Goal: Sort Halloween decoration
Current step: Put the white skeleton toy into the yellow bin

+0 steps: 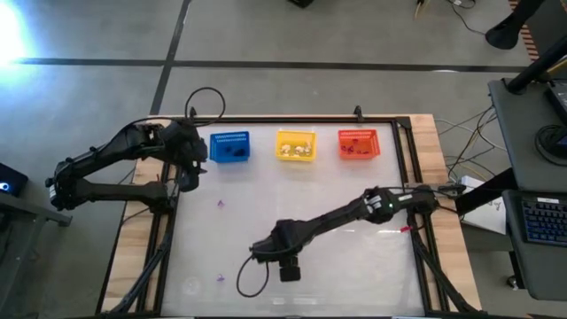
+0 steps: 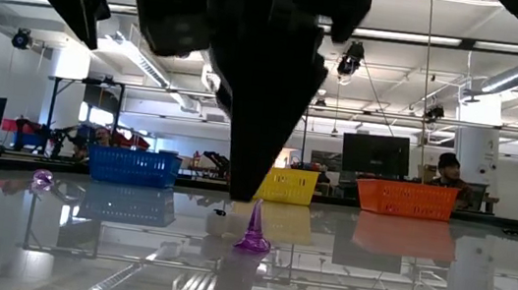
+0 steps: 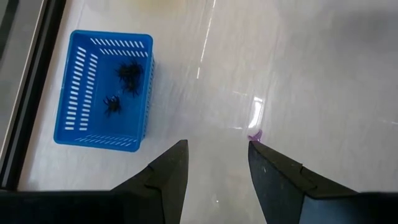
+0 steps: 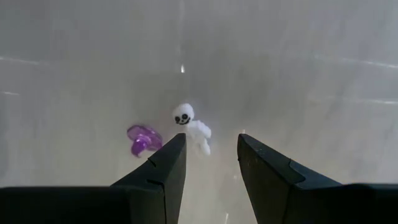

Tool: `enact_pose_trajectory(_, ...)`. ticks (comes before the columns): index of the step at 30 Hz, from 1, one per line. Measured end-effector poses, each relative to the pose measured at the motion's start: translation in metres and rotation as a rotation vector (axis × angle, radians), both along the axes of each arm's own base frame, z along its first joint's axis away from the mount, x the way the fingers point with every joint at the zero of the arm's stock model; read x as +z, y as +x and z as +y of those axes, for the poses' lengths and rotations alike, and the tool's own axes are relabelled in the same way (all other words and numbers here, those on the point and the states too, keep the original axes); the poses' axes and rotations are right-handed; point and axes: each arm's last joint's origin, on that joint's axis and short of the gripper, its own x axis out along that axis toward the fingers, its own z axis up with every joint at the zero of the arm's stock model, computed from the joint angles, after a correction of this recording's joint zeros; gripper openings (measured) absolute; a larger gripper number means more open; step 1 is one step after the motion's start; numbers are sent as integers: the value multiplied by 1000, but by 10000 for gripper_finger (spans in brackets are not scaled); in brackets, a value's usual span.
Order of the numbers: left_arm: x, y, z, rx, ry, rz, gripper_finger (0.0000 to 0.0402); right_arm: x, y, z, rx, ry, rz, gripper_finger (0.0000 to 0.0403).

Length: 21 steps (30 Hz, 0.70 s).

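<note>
Glossy white table (image 1: 354,195) carries three baskets along its far edge. Blue basket (image 3: 102,90) holds black spiders (image 3: 129,73); the others' contents are unclear. Right gripper (image 4: 208,163), jaws parted and empty, hovers over a white ghost (image 4: 193,127) beside a purple trinket (image 4: 142,140) near the front edge. Left gripper (image 3: 217,171) waits released by the blue basket.

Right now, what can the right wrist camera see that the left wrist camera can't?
Only the right wrist view shows a tiny white ghost lying on the table just ahead of the right gripper, whose fingers are open and hold nothing, with a purple trinket beside the ghost.

Only the left wrist view shows the blue basket with black spiders inside, plus another purple trinket by one finger of the open left gripper.

Both share the glossy white table and a pair of dark open fingers.
</note>
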Motion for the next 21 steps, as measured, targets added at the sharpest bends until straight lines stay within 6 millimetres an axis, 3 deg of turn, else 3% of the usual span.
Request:
enact_pose_trajectory(9, 0, -1, 0, 0, -1, 2, 150, -22, 2, 9, -36, -3, 36, 137)
enact_pose_trajectory(14, 0, -1, 0, 0, -2, 2, 150, -25, 2, 9, -70, 5, 46, 134)
enact_pose_trajectory(17, 0, -1, -1, 0, -2, 1, 150, -25, 2, 9, -97, 5, 52, 111)
enact_pose_trajectory(21, 0, -1, -1, 3, -3, 0, 150, -25, 0, 8, -112, 2, 74, 50)
